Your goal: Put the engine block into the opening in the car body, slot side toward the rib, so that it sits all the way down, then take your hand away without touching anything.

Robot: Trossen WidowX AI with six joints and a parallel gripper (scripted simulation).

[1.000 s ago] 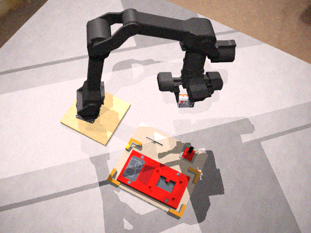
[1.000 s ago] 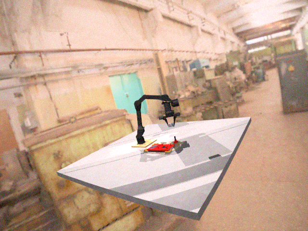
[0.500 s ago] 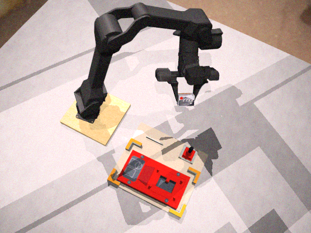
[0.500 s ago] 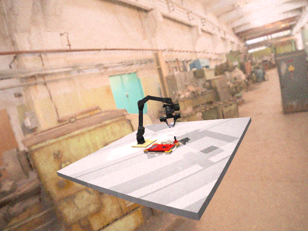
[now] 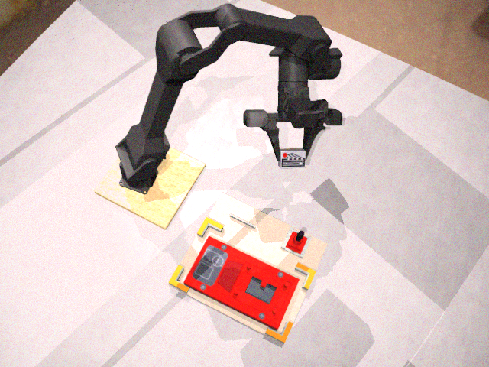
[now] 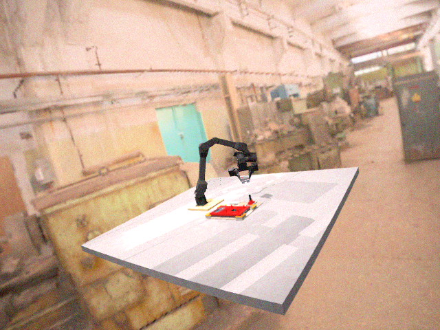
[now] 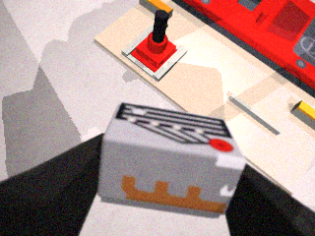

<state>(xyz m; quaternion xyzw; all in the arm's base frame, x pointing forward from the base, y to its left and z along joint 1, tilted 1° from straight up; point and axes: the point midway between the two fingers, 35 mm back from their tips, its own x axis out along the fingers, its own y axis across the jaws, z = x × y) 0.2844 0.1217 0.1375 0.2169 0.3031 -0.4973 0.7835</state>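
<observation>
My gripper is shut on the engine block, a grey block with black stripes and a red dot on one face and an orange comb-shaped mark on another. It holds the block in the air, behind the tan board and away from the car body. The red car body lies flat on the board. Its opening shows a grey floor, with a small red rib jutting in from one edge. The block's underside and slot cannot be made out.
A red piece with a black upright knob stands in a pale frame on the tan board. A thin pale bar lies on the board. Yellow and orange corner brackets surround the car body.
</observation>
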